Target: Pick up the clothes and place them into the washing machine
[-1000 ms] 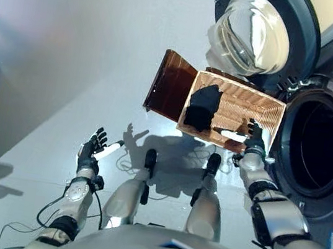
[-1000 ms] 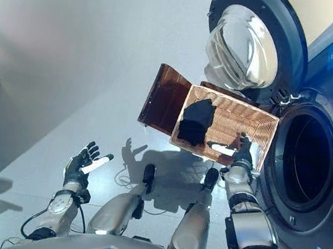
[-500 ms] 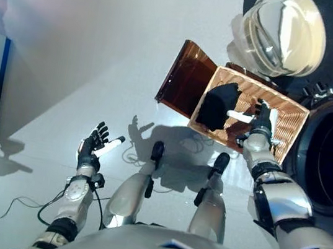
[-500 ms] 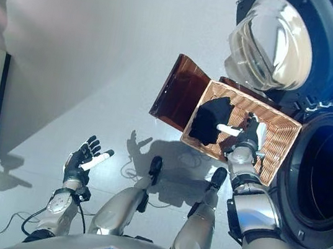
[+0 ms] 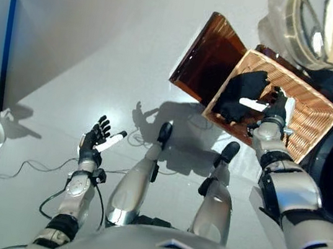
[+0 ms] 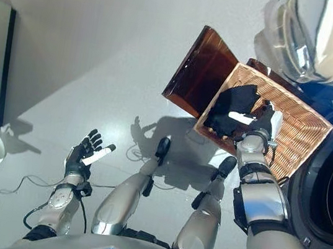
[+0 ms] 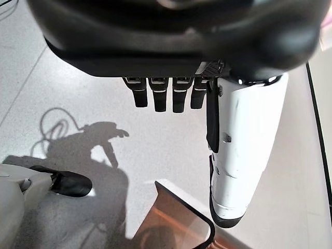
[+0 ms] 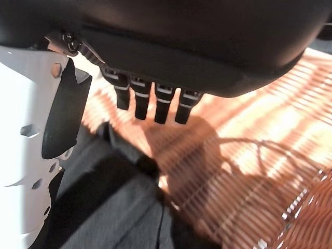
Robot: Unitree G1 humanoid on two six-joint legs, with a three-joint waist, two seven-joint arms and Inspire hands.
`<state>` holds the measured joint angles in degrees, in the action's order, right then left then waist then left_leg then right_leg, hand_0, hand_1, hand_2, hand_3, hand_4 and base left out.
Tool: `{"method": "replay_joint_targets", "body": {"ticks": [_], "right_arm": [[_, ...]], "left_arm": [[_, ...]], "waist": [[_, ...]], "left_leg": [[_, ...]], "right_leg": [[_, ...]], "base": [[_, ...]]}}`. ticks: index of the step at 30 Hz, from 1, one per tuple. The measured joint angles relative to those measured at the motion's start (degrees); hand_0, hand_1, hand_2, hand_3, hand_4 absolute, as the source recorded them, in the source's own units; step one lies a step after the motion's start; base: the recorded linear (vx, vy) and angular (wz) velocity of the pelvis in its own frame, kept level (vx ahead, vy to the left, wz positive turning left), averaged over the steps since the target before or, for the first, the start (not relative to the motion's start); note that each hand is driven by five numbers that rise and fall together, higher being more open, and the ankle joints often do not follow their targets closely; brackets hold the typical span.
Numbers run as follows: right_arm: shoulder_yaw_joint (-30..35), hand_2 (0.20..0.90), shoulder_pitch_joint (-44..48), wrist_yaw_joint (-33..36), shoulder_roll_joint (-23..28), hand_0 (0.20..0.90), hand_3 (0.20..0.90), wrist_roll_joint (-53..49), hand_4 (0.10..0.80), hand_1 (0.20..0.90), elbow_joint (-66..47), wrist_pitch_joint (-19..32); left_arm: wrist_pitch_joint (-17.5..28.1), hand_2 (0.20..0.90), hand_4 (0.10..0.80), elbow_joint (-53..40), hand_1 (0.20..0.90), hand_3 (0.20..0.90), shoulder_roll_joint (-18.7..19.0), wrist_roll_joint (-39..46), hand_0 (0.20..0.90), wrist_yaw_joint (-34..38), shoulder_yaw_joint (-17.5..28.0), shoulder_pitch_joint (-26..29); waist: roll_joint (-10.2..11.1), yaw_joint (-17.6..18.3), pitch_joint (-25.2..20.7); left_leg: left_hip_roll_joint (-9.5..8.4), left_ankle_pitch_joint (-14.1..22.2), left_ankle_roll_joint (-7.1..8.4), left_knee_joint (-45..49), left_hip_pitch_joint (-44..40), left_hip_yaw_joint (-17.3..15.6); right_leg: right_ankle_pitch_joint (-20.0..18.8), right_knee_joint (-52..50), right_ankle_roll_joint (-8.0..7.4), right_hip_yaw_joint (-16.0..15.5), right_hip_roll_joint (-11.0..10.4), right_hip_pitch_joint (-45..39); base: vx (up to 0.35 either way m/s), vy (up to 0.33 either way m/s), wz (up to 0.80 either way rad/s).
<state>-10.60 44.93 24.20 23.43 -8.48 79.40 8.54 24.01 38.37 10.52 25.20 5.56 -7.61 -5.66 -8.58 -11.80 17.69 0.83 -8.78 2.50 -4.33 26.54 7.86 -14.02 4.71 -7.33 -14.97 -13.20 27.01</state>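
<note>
At right edge the washer (image 6: 331, 199) stands with its door (image 6: 318, 34) open and drum empty, so nothing seems loaded yet. The basket (image 6: 302, 141) sits upper right, black clothes (image 6: 232, 106) inside. Right hand (image 6: 266, 122) hovers spread above them, gripping nothing. Left hand (image 6: 85, 150) idles spread, lower left.

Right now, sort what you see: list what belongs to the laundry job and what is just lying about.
For the job:
- black garment
- wicker basket holding it
- washing machine, door open
- right hand, open above the garment

Lying about:
- brown basket stand
- left hand, open and idle
</note>
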Motion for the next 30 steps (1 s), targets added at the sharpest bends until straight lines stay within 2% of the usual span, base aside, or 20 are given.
{"method": "replay_joint_targets", "body": {"ticks": [10, 12, 13, 18, 30], "right_arm": [[0.08, 0.9, 0.9, 1.98, -1.33, 0.9, 0.9, -1.07, 0.8, 0.9, 0.15, -0.04], [0.07, 0.255, 1.0, 2.21, -1.32, 0.255, 0.255, -1.08, 0.339, 0.255, 0.16, -0.03], [0.1, 0.2, 1.06, 2.27, -1.29, 0.2, 0.2, -1.08, 0.3, 0.2, 0.16, -0.03], [-0.04, 0.2, 1.34, 3.37, -0.92, 0.2, 0.2, -0.92, 0.3, 0.2, 0.37, -0.27], [-0.08, 0.2, 1.96, 3.19, -2.04, 0.2, 0.2, 0.38, 0.3, 0.2, 0.51, -1.23]], "left_arm": [[0.04, 0.9, 0.8, -0.09, 0.9, 0.9, 1.3, -1.12, 0.9, 1.24, 0.05, 0.96], [0.04, 0.9, 0.8, -0.09, 0.9, 0.9, 1.49, -1.13, 0.9, 1.57, 0.05, 0.96], [0.04, 0.9, 0.8, -0.09, 0.9, 0.9, 1.51, -1.13, 0.9, 1.62, 0.05, 0.97], [0.06, 0.9, 0.8, -0.36, 0.9, 0.9, 1.55, -1.43, 0.9, 1.8, 0.05, 1.08], [0.06, 0.9, 0.8, -0.56, 0.9, 0.9, 1.72, -2.01, 0.9, 1.94, 0.19, 1.16]], "waist": [[0.27, -1.61, 0.26], [0.37, -1.58, 0.57], [0.39, -1.59, 0.65], [0.52, -1.79, 1.26], [0.51, -1.86, 1.26]], "left_leg": [[-0.58, -0.19, -0.12, 0.16, 1.11, 0.52], [-0.66, -0.22, -0.1, 0.17, 1.22, 0.61], [-0.68, -0.23, -0.09, 0.16, 1.26, 0.66], [-0.73, -0.52, 0.02, 0.2, 2.08, 1.85], [-0.83, -0.53, 0.03, 0.27, 2.03, 1.84]], "right_leg": [[0.34, 0.0, -0.4, -0.56, -0.5, 0.38], [0.4, 0.0, -0.47, -0.64, -0.62, 0.4], [0.4, 0.0, -0.47, -0.66, -0.63, 0.41], [0.39, 0.0, -0.46, -1.82, -0.68, 0.49], [0.38, 0.0, -0.49, -1.84, -0.78, 0.4]], "base": [[-0.007, 0.012, 0.06], [-0.015, 0.013, 0.04], [-0.009, 0.02, 0.05], [0.003, 0.023, 0.11], [0.001, 0.001, 0.0]]}}
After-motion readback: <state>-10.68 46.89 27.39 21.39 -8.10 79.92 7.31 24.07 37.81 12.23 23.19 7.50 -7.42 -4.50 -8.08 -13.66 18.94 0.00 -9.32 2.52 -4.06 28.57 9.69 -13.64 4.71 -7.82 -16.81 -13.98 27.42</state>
